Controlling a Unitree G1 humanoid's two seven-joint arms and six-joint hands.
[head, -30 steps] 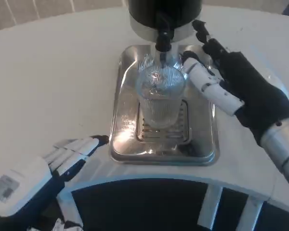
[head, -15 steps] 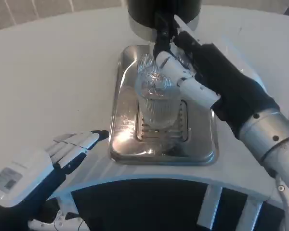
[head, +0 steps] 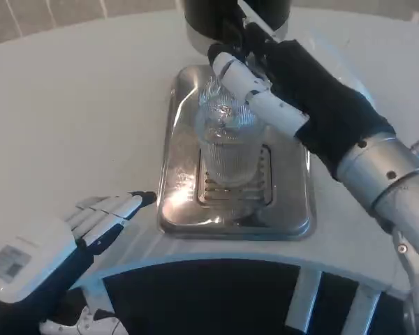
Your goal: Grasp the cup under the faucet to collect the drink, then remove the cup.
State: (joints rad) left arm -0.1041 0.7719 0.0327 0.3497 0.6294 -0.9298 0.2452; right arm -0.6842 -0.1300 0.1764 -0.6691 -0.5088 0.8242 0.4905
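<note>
1. A clear ribbed cup (head: pixel 228 150) stands upright on the slotted grate (head: pixel 260 187) of a shiny metal drip tray (head: pixel 184 209), straight under the faucet of a black and silver drink dispenser (head: pixel 208 15) at the far side of the white worktop (head: pixel 77 112).
2. The right hand (head: pixel 279 84) reaches in from the right, above the cup's rim and against the faucet. Its white and black fingers (head: pixel 241 77) point toward the dispenser, and one lies across the top of the cup. Whether that finger touches the rim, and whether the hand grips the faucet lever, I cannot tell: the black palm hides it.
3. The cup itself is not held; no fingers wrap its sides.
4. The left hand (head: pixel 70 234) hovers over the near left edge of the worktop, well apart from the tray, its fingers straight, close together and holding nothing.
5. The silver right forearm (head: pixel 394 188) runs off to the lower right.
</note>
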